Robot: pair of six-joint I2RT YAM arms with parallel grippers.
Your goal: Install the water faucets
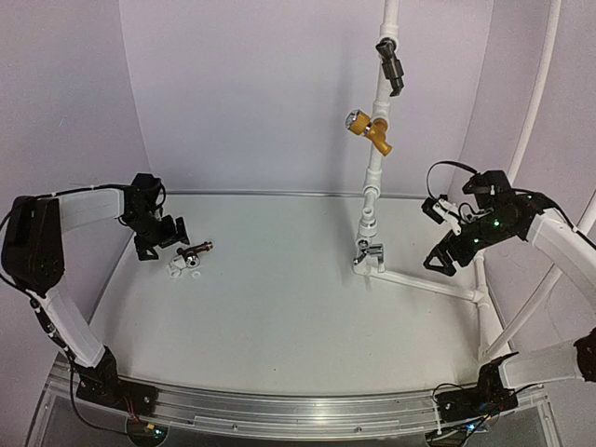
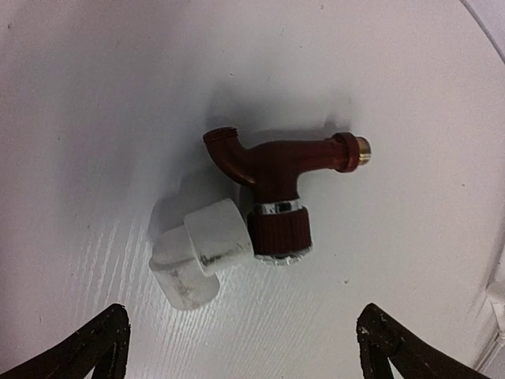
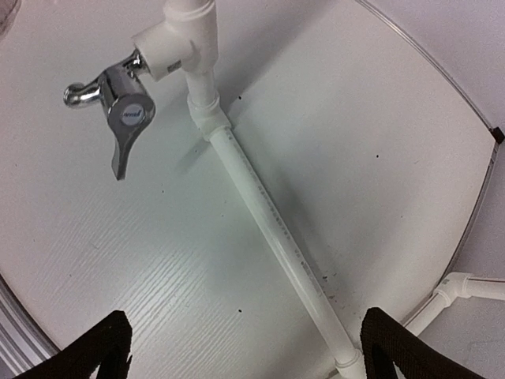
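Faucet (image 2: pixel 276 170), reddish-brown, lies on the worktop (image 2: pixel 118 118) at left, its knob against a white elbow fitting (image 2: pixel 197 253), beneath my spread, empty left fingers (image 2: pixel 99 347). Rightward, my right fingers (image 3: pixel 102 351) hang spread to the right of a chrome tap (image 3: pixel 118 106) on the white pipe (image 3: pixel 268 221).

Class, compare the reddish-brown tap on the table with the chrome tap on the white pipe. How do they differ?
The reddish-brown tap is dark; the chrome tap is shiny silver. The reddish-brown tap has a round ribbed knob; the chrome tap has a flat lever. The reddish-brown tap lies loose; the chrome tap sits in a white tee. Both are small metal taps.
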